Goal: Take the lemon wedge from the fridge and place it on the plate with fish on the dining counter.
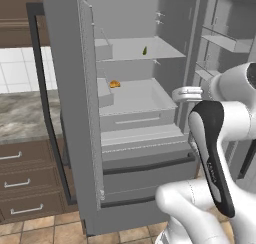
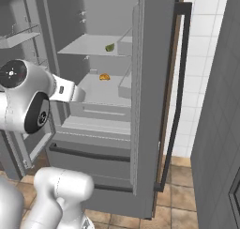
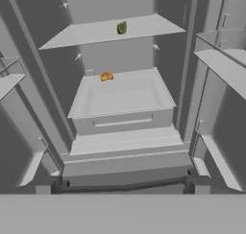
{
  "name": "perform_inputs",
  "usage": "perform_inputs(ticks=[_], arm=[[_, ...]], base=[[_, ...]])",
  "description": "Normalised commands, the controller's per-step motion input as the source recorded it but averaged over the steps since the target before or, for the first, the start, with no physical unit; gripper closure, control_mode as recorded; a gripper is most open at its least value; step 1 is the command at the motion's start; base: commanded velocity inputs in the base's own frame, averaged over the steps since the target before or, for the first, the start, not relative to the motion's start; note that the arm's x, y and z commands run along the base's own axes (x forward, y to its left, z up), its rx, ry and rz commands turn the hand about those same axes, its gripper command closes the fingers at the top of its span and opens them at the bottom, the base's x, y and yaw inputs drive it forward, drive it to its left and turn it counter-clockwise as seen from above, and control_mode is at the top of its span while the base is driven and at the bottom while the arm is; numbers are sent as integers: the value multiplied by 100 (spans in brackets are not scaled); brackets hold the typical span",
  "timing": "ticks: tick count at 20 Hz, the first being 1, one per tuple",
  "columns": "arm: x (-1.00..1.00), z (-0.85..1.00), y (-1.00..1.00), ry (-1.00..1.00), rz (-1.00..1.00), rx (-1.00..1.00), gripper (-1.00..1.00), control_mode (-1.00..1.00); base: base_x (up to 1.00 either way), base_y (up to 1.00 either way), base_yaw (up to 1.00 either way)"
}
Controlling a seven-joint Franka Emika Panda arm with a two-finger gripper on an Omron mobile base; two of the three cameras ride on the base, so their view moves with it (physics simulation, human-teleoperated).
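Left base view: fridge with both doors swung wide; lemon wedge on the upper shelf, near the front edge; orange-yellow lump lower down, at the back left of the pulled-out drawer; end effector outside the cavity, near its right edge, level with the drawer.
Right base view: lemon wedge well above and beyond the end effector, nothing touching it; lump closer to the arm's line.
Hand view: camera aimed at the drawer, wedge high in frame, lump nearer centre.
End effector state: fingers spread fully, holding nothing.
Risk: reaching straight ahead likely meets the lump, the wrong item; rising late could knock the shelf edge; the tiny wedge could slip or skid backward from a slightly off pinch.
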Motion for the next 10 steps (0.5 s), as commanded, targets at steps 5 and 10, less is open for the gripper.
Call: perform_inputs(ticks=[5, 10], arm=[[18, 0, -24, 0, 0, 0, -100, 100], [0, 0, 0, 0, 0, 0, -100, 100]], base=[[23, -10, 0], [80, -1, -3]])
